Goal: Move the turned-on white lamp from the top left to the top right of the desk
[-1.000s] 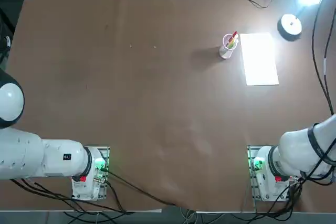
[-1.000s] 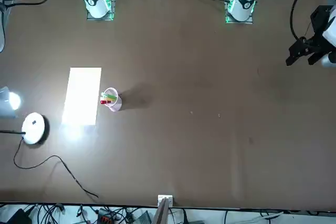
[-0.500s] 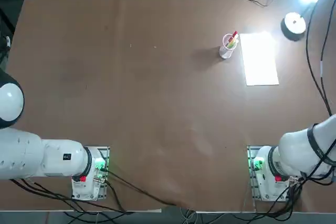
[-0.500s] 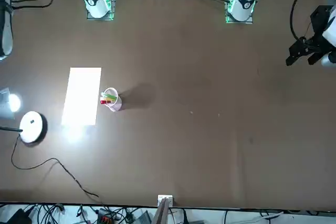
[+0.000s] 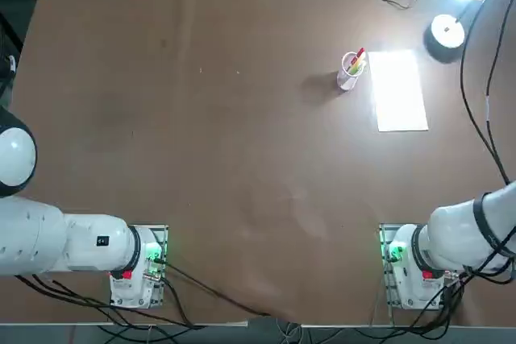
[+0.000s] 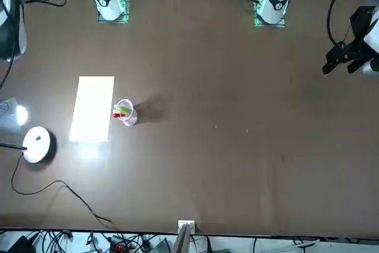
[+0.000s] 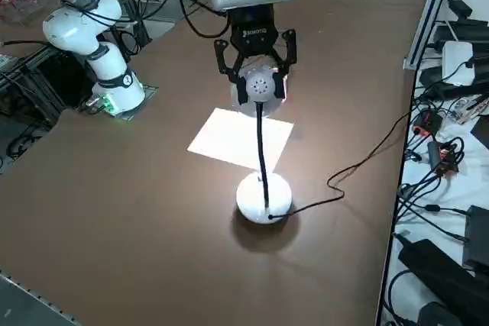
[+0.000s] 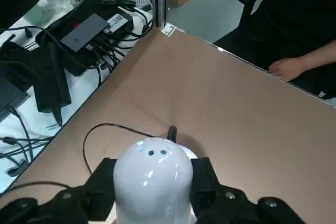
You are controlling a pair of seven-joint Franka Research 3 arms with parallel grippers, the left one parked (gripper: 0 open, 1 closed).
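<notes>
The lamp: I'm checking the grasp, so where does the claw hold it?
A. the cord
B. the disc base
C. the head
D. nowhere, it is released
C: the right claw is shut on the head of the lamp, and the base hangs just above the desk.

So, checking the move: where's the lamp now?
Top view: the lamp is held up over the desk's far right corner, beyond the paper, its head in the right tool.

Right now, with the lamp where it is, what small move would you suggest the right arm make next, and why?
Probably keep hold and carry the lamp toward the paper. The right gripper is shut on the lamp head, the lamp's base is lifted over the desk top right, beside the paper sheet, so placement isn't done yet.
</notes>
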